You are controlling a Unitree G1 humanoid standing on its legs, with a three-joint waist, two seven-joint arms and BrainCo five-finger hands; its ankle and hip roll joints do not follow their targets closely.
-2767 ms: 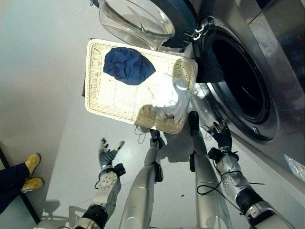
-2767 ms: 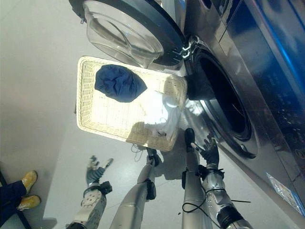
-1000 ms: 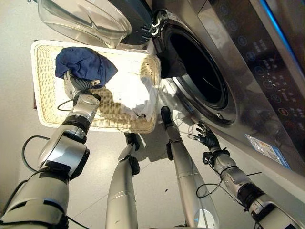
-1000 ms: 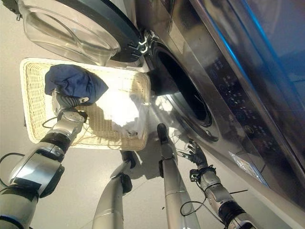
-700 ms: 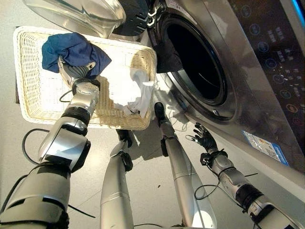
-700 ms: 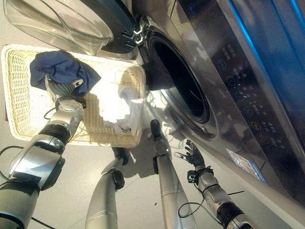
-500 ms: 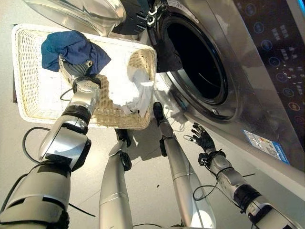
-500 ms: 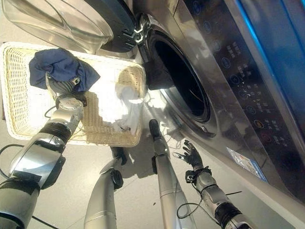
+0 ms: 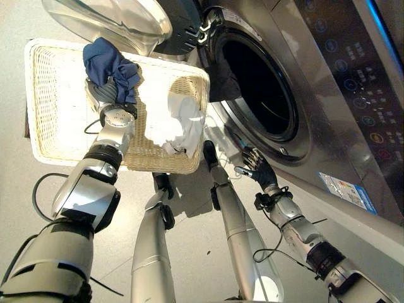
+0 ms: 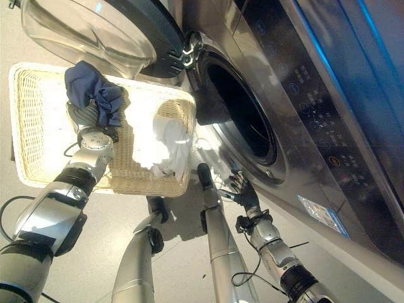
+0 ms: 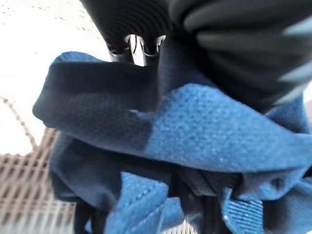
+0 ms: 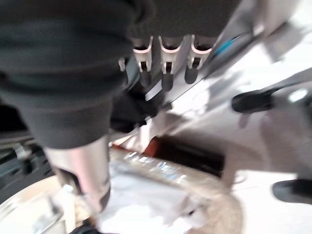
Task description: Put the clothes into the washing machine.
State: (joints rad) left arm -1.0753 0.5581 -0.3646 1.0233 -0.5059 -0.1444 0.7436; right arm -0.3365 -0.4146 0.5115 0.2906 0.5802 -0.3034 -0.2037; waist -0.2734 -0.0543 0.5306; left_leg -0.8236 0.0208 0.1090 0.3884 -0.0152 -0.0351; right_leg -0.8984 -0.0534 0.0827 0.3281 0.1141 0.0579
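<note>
A wicker basket (image 9: 39, 107) stands on the floor before the washing machine, whose round drum opening (image 9: 260, 88) gapes dark. My left hand (image 9: 102, 96) is over the basket's far part, shut on a bunched dark blue garment (image 9: 108, 62) raised off the weave; the cloth (image 11: 209, 146) wraps over its fingers in the left wrist view. A white garment (image 9: 181, 124) lies crumpled at the basket's end nearest the machine. My right hand (image 9: 255, 169) hovers open, fingers (image 12: 165, 68) straight, just below the drum's lower rim, holding nothing.
The machine's glass door (image 9: 117, 16) swings open above the basket's far edge. A dark cloth (image 9: 221, 72) hangs at the near side of the drum's rim. Bare grey floor (image 9: 25, 189) lies to the basket's left and near side.
My left hand closed on the blue garment and pulled it up into a bunch. My right hand rose closer to the drum's rim.
</note>
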